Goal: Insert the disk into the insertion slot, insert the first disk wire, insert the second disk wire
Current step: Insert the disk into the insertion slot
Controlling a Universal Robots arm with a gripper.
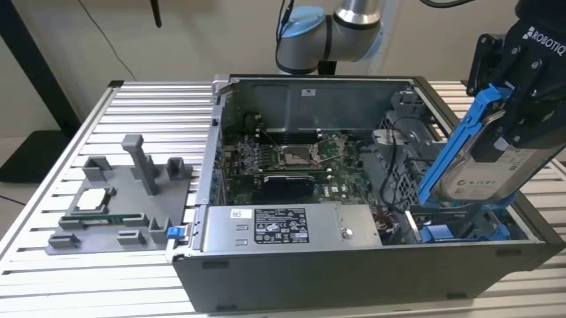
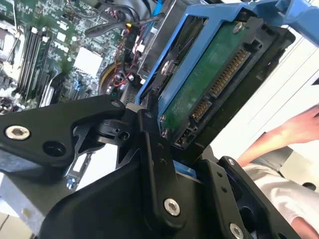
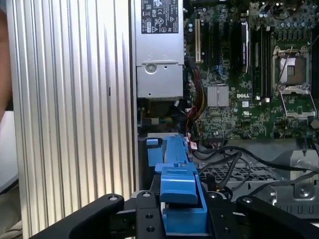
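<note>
My gripper [image 1: 511,136] is shut on the disk [image 1: 484,171], a silver-grey drive with a white label in a bright blue carrier. It hangs tilted over the computer case's corner at the exterior view's right. Just below it lies the insertion slot [image 1: 447,228], a grey metal bay with blue parts inside. The second wrist view shows the disk's green circuit-board underside [image 2: 209,89] and its connectors between my black fingers [image 2: 152,149]. In the first wrist view the blue carrier [image 3: 179,186] sits in my gripper [image 3: 182,216] above the bay. Black wires [image 1: 394,165] run loose beside the bay.
The open case holds a motherboard [image 1: 292,159] and a grey power supply box [image 1: 292,226] along its front wall. On the slatted table [image 1: 132,106], at the exterior view's left, stands a grey fixture [image 1: 124,199] with a chip. A person's arm [image 2: 294,130] is at the table's edge, well away from the disk.
</note>
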